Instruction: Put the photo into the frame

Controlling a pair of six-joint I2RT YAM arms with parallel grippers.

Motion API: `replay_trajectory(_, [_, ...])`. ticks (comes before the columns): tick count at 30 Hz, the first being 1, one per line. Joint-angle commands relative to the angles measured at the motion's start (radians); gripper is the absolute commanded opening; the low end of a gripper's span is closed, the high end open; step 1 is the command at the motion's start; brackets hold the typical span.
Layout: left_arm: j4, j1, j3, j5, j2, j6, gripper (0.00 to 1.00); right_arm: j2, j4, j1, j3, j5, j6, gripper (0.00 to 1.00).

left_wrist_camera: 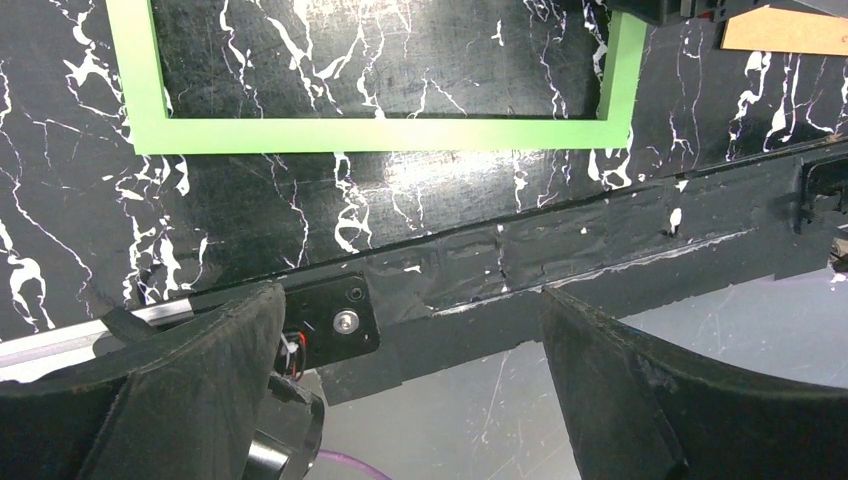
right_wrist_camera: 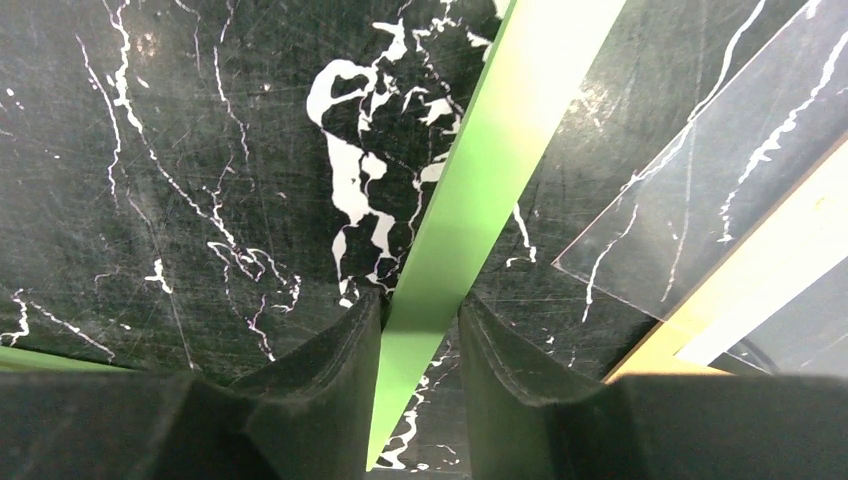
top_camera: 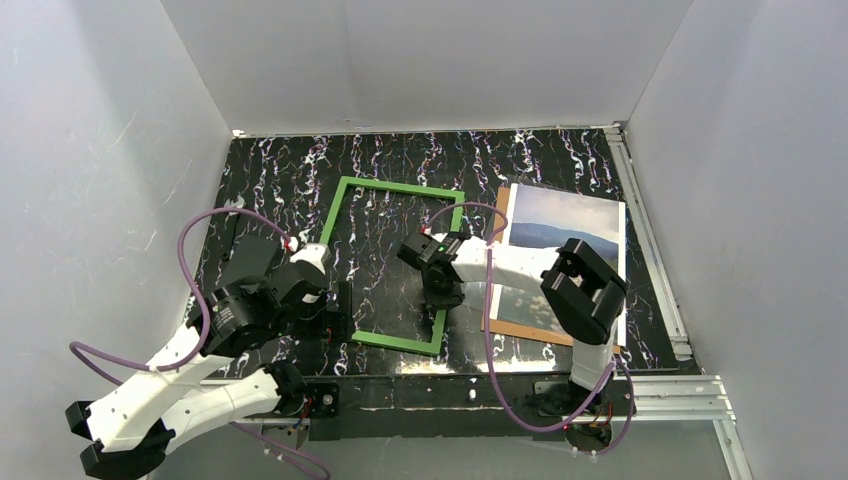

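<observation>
The frame (top_camera: 400, 187) is laid flat on the black marbled table (top_camera: 400, 150), at the middle of the top view. The photo (top_camera: 565, 235) is laid picture side up at 3 o'clock from the frame, on a brown backing board (top_camera: 520, 328) whose edge shows at the photo's left and near sides.

The right claw (top_camera: 443, 295) is set down on the frame's right rail, toward its 5 o'clock corner. In the right wrist view this claw (right_wrist_camera: 420, 310) is seen clenched on the green rail (right_wrist_camera: 500, 130), one finger pressed to each side of it. A clear sheet (right_wrist_camera: 700, 150) is seen lying flat at 2 o'clock from the grip.

The left claw (top_camera: 340, 315) is held at the frame's 7 o'clock corner. Its fingers (left_wrist_camera: 230, 340) are spread wide with nothing between them, over the table's near edge, and the frame's near rail (left_wrist_camera: 380, 135) is seen at 12 o'clock from them.
</observation>
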Motion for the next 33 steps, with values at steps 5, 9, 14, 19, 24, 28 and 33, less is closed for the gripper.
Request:
replay_trajectory(5, [-0.103,-0.006,-0.01,-0.025,-0.002,-0.006,1.0,0.014,-0.045,0.002,0.051,0.136,-0.075,0.21])
replay_trajectory(9, [-0.105,-0.006,-0.018,-0.027,-0.011,-0.01,1.0,0.032,-0.048,0.0,0.095,0.16,-0.139,0.2])
replay_trajectory(14, [-0.111,-0.006,-0.028,-0.025,-0.015,-0.019,1.0,0.067,-0.086,-0.004,0.147,0.137,-0.111,0.21])
replay_trajectory(19, [-0.124,-0.006,-0.031,-0.031,-0.014,-0.022,1.0,0.062,-0.096,-0.038,0.139,0.093,-0.019,0.2])
replay_trajectory(24, [-0.125,-0.006,-0.03,-0.037,-0.013,-0.021,1.0,0.041,-0.094,-0.083,0.135,0.073,0.006,0.16])
replay_trajectory(28, [-0.127,-0.006,-0.022,-0.039,-0.003,-0.011,1.0,0.044,-0.082,-0.107,0.162,0.066,-0.025,0.16])
replay_trajectory(33, [-0.134,-0.006,-0.017,-0.039,0.009,-0.004,1.0,0.108,-0.106,-0.112,0.253,0.061,-0.109,0.16])
